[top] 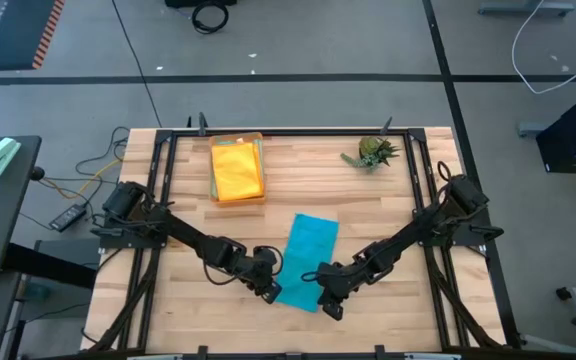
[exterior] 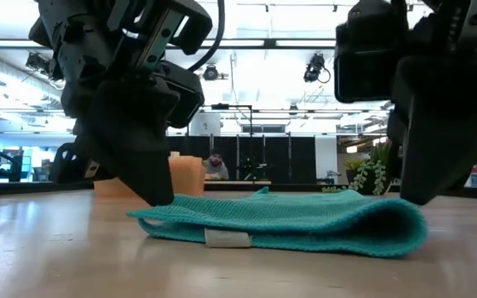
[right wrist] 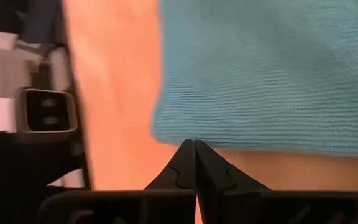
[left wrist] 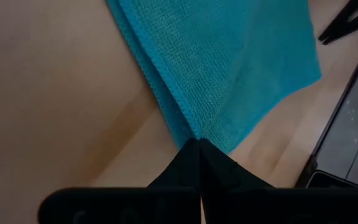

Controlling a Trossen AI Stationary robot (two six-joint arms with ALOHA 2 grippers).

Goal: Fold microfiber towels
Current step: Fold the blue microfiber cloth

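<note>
While folded, teal towel (top: 305, 258) lies between | left hand (top: 269, 290) | right hand (top: 330, 307)

You could not see the left gripper (exterior: 151, 186) whole in the low view: the picture's top cut off its body. The right gripper (exterior: 433, 178) ran off the top and right edges there. Both wrist views cropped the teal towel (left wrist: 229, 68). The orange tray (exterior: 190, 175) showed only in part behind the left gripper.
</note>
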